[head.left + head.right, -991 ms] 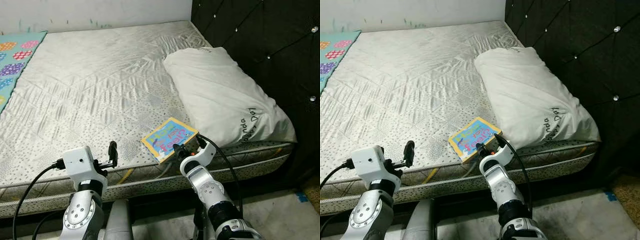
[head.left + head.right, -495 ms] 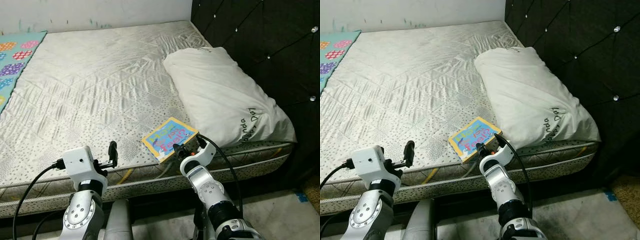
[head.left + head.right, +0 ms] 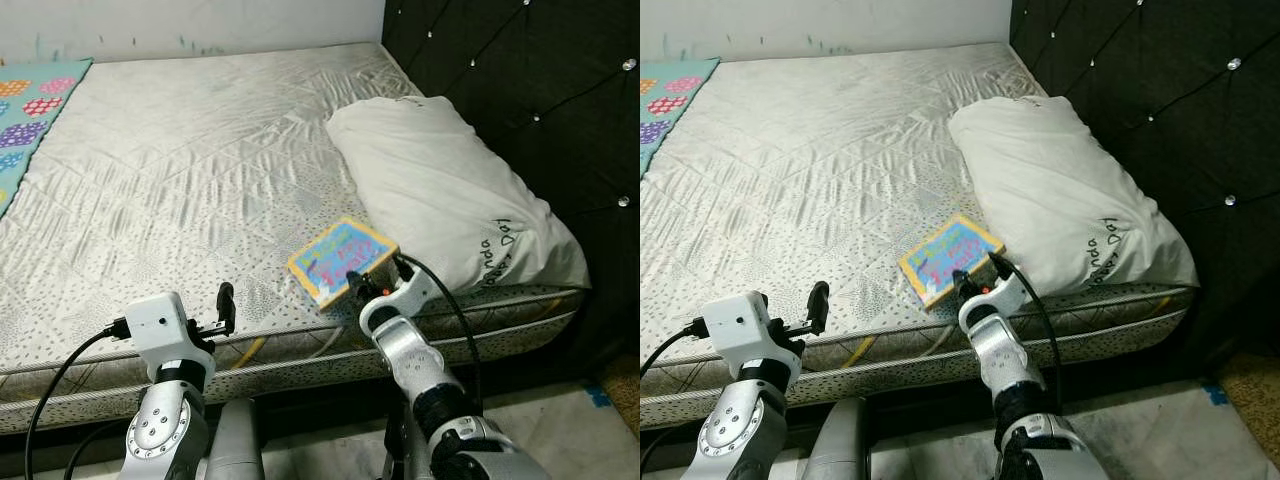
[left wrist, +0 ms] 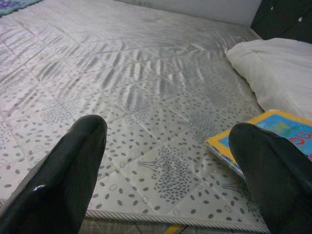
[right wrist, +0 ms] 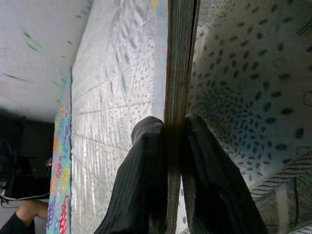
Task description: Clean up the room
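A colourful children's book [image 3: 340, 258] with a yellow border is tilted up off the white mattress [image 3: 200, 170] near its front edge, beside the pillow. My right gripper [image 3: 360, 288] is shut on the book's near edge; in the right wrist view both fingers [image 5: 146, 161] pinch the book's thin edge [image 5: 180, 58]. At the mattress's front edge, left of the book, my left gripper [image 3: 226, 303] is held open over bare mattress; in the left wrist view its fingers [image 4: 73, 165] stand wide apart, with the book [image 4: 278, 131] off to one side.
A large white pillow [image 3: 450, 190] lies against the black tufted headboard [image 3: 530, 90] on the right. A teal patterned blanket [image 3: 25, 110] covers the bed's far left. Grey floor [image 3: 540, 410] shows below the bed frame.
The book, which lay flat on the mattress, now has its near edge lifted and tilted up in my right gripper. The left arm has stayed put.
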You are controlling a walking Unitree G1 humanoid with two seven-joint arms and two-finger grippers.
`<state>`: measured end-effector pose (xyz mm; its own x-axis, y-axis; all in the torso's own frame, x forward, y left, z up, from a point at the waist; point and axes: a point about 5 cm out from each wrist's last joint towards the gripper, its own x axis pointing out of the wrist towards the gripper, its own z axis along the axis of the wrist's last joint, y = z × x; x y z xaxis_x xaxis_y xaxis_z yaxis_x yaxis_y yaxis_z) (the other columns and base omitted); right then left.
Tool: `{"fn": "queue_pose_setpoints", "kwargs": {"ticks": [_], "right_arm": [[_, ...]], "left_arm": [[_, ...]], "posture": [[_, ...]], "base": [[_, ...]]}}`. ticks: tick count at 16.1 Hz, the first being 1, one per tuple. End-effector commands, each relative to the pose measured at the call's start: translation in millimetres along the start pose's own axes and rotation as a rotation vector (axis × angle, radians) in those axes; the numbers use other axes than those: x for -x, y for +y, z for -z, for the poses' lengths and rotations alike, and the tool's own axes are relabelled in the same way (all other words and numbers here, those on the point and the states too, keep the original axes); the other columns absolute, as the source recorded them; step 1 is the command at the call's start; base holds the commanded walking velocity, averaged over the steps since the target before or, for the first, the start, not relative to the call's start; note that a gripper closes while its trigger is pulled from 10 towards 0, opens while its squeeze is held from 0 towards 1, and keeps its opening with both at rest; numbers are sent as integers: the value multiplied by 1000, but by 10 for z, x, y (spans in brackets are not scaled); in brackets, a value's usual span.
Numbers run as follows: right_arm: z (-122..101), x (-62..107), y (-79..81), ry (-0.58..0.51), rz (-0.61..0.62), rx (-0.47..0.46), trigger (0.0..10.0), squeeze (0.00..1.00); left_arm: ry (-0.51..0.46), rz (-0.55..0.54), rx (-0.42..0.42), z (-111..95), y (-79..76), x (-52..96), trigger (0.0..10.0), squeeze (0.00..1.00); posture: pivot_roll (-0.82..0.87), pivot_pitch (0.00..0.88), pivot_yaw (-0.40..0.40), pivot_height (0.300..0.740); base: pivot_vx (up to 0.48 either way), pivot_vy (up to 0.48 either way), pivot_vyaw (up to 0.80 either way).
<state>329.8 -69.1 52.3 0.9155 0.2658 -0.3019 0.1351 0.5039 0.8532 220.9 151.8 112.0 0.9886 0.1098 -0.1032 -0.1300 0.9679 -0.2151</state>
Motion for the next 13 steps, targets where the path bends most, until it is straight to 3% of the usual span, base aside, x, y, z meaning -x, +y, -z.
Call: {"fn": "queue_pose_setpoints", "kwargs": {"ticks": [1, 13], "right_arm": [[820, 8, 1008, 193, -208, -168, 10000, 0], [820, 8, 1008, 193, -208, -168, 10000, 0]], "left_arm": [[-13, -6, 32, -22, -46, 12, 10000, 0], [-13, -6, 32, -22, -46, 12, 10000, 0]], "posture": [[265, 38, 23, 587], [265, 38, 23, 587]], "base": [[0, 0, 0], [0, 0, 0]]}}
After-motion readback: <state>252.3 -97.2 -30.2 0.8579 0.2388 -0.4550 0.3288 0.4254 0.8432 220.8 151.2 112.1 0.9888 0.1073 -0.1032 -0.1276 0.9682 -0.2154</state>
